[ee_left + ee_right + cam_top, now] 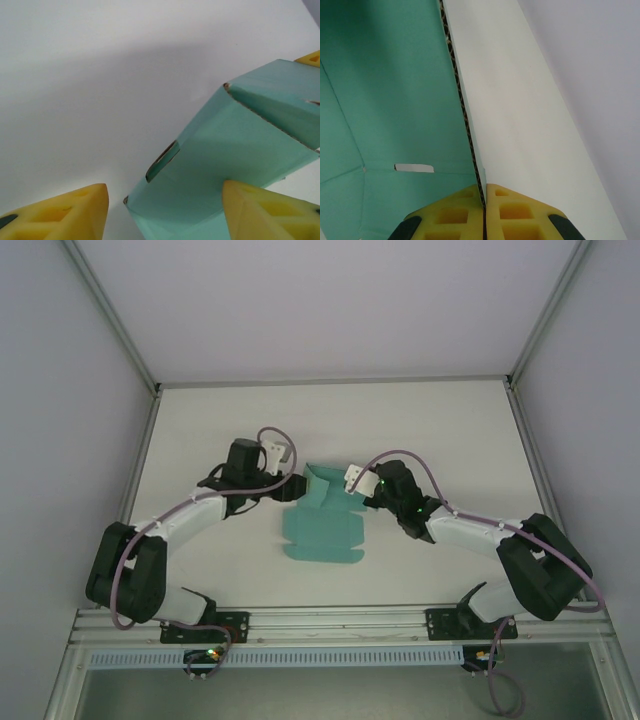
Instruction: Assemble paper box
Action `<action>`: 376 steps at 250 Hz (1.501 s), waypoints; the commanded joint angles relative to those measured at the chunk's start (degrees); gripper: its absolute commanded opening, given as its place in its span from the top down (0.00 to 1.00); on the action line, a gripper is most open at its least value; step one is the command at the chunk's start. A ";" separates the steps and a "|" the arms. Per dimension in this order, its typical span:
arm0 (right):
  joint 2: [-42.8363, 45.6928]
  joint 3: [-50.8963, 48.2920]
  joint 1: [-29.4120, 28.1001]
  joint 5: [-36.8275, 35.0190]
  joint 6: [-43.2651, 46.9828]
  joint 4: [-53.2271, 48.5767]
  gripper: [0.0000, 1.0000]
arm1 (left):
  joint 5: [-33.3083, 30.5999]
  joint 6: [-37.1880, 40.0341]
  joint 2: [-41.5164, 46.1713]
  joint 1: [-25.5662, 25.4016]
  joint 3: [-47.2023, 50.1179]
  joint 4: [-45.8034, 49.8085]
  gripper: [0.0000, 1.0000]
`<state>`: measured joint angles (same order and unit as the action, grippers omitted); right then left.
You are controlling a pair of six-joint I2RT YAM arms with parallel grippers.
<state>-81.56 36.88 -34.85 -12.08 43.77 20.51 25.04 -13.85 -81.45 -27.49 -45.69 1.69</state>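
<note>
Lower end of the paper box, seemingly, beyond the edge

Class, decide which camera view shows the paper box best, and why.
Top external: the whole paper box shows, flat sheet with its far end folded up. Left wrist gives a slotted panel close up; right wrist the inside face, its edge pinched by the right gripper.

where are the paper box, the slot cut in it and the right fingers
paper box (318, 535), top external view, on its flat near panel
slot (162, 161), left wrist view, middle of the dark cut
right fingers (515, 217), right wrist view, on the yellow finger right of the box edge
</note>
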 commanded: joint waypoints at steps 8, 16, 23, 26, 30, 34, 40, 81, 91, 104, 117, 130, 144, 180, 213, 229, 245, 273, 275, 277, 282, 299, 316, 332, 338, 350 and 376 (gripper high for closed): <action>3.45 1.01 -0.96 -2.27 1.14 -0.66 1.00 | -5.35 3.18 1.47 -1.63 2.00 -3.98 0.36; 3.89 1.33 -1.17 -3.17 1.53 -1.23 1.00 | -5.97 3.06 1.70 -1.72 2.60 -4.85 0.36; 4.18 1.58 -1.39 -3.84 2.19 -1.67 1.00 | -6.39 2.95 1.88 -1.71 3.29 -5.60 0.36; 4.32 1.67 -1.55 -4.16 2.55 -1.74 1.00 | -6.52 2.95 1.99 -1.69 3.58 -5.97 0.36; 4.49 1.74 -1.74 -4.68 3.02 -1.79 1.00 | -6.76 2.93 2.13 -1.69 3.98 -6.47 0.36; 4.63 1.90 -1.92 -5.28 3.32 -1.81 1.00 | -6.98 2.84 2.32 -1.69 4.47 -7.00 0.36; 4.78 2.03 -2.14 -6.21 3.94 -1.87 1.00 | -7.25 2.74 2.70 -1.69 5.14 -7.73 0.36; 4.93 3.11 -3.72 -10.16 7.53 -3.30 1.00 | -8.27 1.92 4.07 -1.35 9.40 -13.04 0.35; 4.59 3.21 -4.14 -10.57 8.06 -3.39 1.00 | -8.38 1.99 3.88 -1.16 9.79 -13.53 0.35; 3.85 3.28 -4.91 -11.82 9.01 -3.12 1.00 | -8.47 1.98 3.28 -0.75 10.12 -14.05 0.35; 2.55 3.68 -5.55 -14.16 10.13 -2.73 1.00 | -8.38 2.19 2.92 -0.55 10.68 -14.75 0.35; 0.54 3.70 -6.25 -17.80 11.95 -0.96 1.00 | -8.43 2.21 2.93 -0.49 11.73 -15.51 0.35; -1.18 3.14 -6.88 -21.51 14.00 2.59 1.00 | -8.56 1.84 3.51 -0.54 13.40 -16.53 0.34; -2.64 1.02 -7.93 -25.00 16.91 8.45 1.00 | -9.52 1.40 4.84 -0.73 18.69 -21.51 0.33; -2.18 0.14 -9.09 -24.65 16.30 8.45 1.00 | -8.76 3.16 3.28 -1.16 18.63 -23.39 0.33; -2.11 -0.39 -9.52 -24.66 16.64 8.47 1.00 | -9.70 4.02 2.48 -1.49 18.16 -24.02 0.33; -2.11 -1.21 -9.71 -24.96 17.05 8.93 1.00 | -10.26 4.40 1.98 -1.48 18.52 -25.50 0.33; -2.46 -2.55 -10.06 -25.74 17.71 10.82 1.00 | -13.03 4.11 1.80 -1.04 19.26 -28.04 0.33; -2.51 -2.59 -10.13 -25.79 17.74 11.01 1.00 | -12.96 4.16 1.77 -0.96 19.24 -28.08 0.33; -2.54 -2.67 -10.14 -25.80 17.80 11.08 1.00 | -12.83 4.26 1.66 -0.92 19.24 -28.07 0.33; -2.66 -2.69 -10.21 -25.88 17.64 11.13 1.00 | -12.43 4.55 1.37 -0.87 19.02 -28.23 0.32; -3.24 -2.69 -10.42 -26.41 17.56 11.46 1.00 | -11.35 5.36 0.10 -0.82 18.26 -28.30 0.31; -4.15 -2.83 -10.68 -27.18 17.58 12.39 1.00 | -9.15 6.41 -1.73 -0.93 17.59 -29.79 0.27; -5.14 -3.17 -10.89 -27.71 17.40 14.14 1.00 | -9.09 6.75 -3.42 -1.25 17.45 -31.80 0.25; -5.62 -3.22 -10.93 -27.86 17.40 14.75 1.00 | -9.04 7.11 -3.98 -1.54 17.43 -32.54 0.25; -6.47 -3.15 -11.05 -28.63 17.40 15.10 1.00 | -9.28 7.97 -5.03 -2.27 17.54 -34.16 0.24; -7.72 -4.01 -11.90 -29.84 18.02 17.79 1.00 | -9.39 9.17 -6.91 -4.19 17.46 -36.61 0.23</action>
<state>-87.72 34.02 -45.63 -39.13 61.25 33.54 14.74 -7.79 -86.65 -29.54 -27.03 -29.65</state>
